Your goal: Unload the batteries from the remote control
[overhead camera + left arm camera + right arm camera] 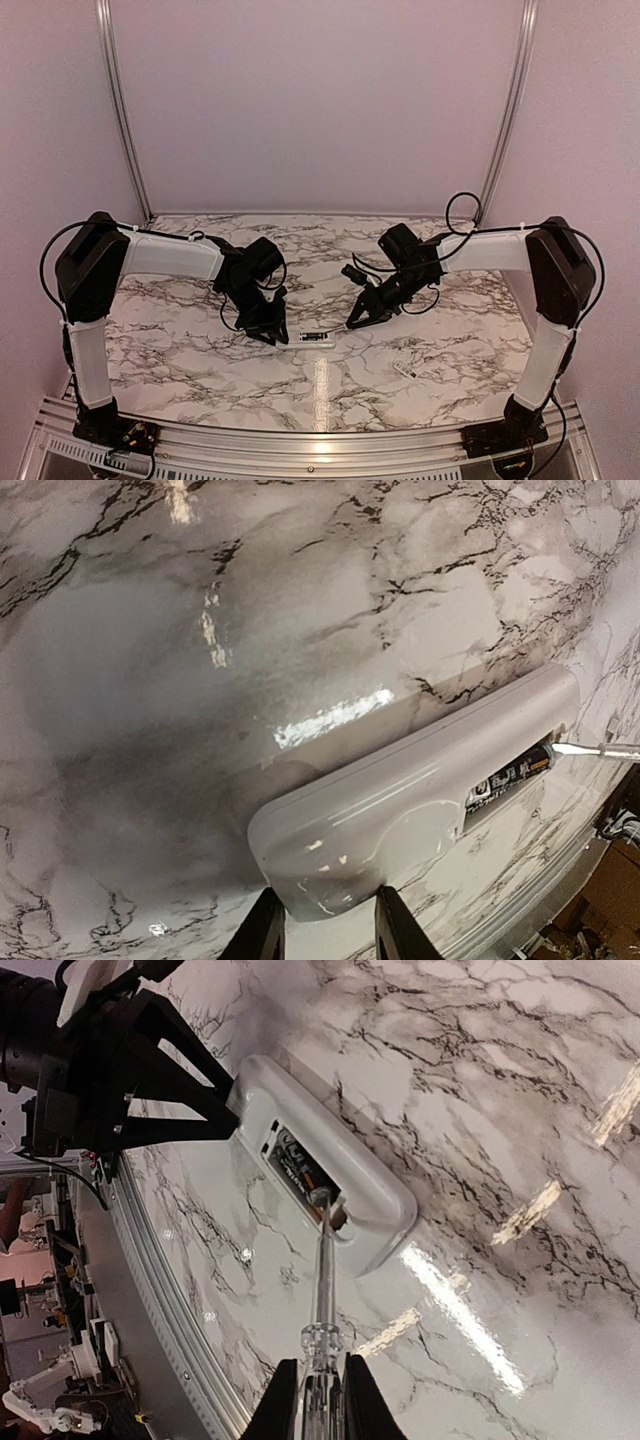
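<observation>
The white remote control lies on the marble table with its open recess facing up. My left gripper is shut on the remote's near end, with a finger on each side. One dark battery with a copper end lies in the recess and also shows in the left wrist view. My right gripper is shut on a screwdriver with a clear handle. Its metal tip rests in the recess against the battery's end. A second battery is not visible.
A small white flat chip lies on the table to the right of the remote, toward the front. The metal rail at the table's front edge runs in front of the remote.
</observation>
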Tool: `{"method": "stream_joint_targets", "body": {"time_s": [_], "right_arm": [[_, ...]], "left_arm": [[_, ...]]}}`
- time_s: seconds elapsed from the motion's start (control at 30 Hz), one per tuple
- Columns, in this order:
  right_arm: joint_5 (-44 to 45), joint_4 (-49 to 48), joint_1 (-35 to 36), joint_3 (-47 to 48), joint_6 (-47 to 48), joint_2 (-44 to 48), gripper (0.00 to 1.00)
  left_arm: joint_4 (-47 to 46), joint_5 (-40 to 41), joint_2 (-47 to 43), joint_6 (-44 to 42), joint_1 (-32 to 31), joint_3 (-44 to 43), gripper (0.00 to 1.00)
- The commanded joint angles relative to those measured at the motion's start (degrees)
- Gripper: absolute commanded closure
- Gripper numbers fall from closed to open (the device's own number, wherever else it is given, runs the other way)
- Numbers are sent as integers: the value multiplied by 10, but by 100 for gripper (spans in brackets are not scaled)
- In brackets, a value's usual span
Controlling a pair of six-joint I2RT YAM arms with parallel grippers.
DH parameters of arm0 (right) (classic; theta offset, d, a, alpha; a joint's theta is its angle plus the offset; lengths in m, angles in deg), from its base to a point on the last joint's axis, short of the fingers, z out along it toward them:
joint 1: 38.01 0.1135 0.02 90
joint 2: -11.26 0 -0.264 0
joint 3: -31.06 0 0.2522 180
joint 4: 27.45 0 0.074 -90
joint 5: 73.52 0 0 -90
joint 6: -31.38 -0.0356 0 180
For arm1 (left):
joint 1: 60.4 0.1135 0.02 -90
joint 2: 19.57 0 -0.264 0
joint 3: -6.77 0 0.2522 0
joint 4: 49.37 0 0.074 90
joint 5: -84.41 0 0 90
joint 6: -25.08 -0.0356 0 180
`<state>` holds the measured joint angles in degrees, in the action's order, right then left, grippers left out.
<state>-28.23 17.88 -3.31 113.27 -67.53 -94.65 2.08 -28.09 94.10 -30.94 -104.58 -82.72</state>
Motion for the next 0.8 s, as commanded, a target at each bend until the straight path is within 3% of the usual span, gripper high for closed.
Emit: {"method": "stream_joint_targets", "body": {"time_s": [0.0, 0.77], "right_arm": [[-89, -2, 33, 25, 17, -8, 100], [-77, -9, 37, 18, 10, -10, 100]], "left_arm": [[-49, 20, 49, -6, -13, 0, 78], [-51, 22, 42, -5, -13, 7, 79]]}}
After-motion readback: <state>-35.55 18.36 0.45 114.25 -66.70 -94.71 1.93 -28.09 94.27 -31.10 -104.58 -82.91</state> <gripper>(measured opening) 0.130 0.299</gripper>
